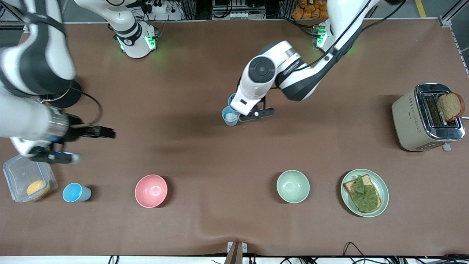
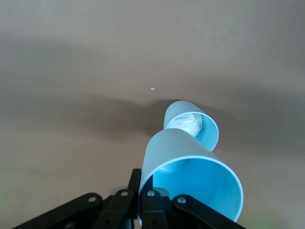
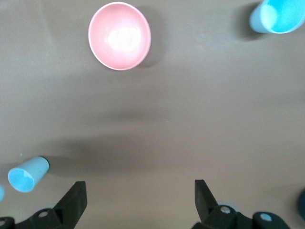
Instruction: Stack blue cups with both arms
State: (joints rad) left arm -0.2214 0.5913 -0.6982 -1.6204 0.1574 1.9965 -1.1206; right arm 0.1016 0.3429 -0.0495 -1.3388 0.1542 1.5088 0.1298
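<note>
From the high camera, the left arm reaches in from its base toward the middle of the table, and its left gripper (image 1: 239, 108) is down at two blue cups: one cup (image 1: 230, 116) stands on the brown table (image 1: 205, 161) with something white in it, and a second cup (image 1: 232, 99) peeks out from under the wrist just beside it, on the side away from the camera. The right gripper (image 1: 96, 132) hangs in the air over bare table at the right arm's end, a little above a clear plastic box (image 1: 26, 178) with something yellow inside. A third blue cup (image 1: 75, 192) stands near that box, then a pink bowl (image 1: 151, 190), a pale green bowl (image 1: 292, 186) and a plate of toast with greens (image 1: 365, 192) along the near row, with a toaster (image 1: 427, 117) holding a slice toward the left arm's end. In the left wrist view, the fingers (image 2: 148, 202) pinch the rim of the held cup (image 2: 190, 174), tilted, its base right at the mouth of the standing cup (image 2: 193, 126); whether they touch I can't tell. In the right wrist view, the fingers (image 3: 74, 202) are spread wide with nothing between them, with the pink bowl (image 3: 119, 36) and the lone cup (image 3: 276, 15) below, and another cup (image 3: 27, 173) farther off.
</note>
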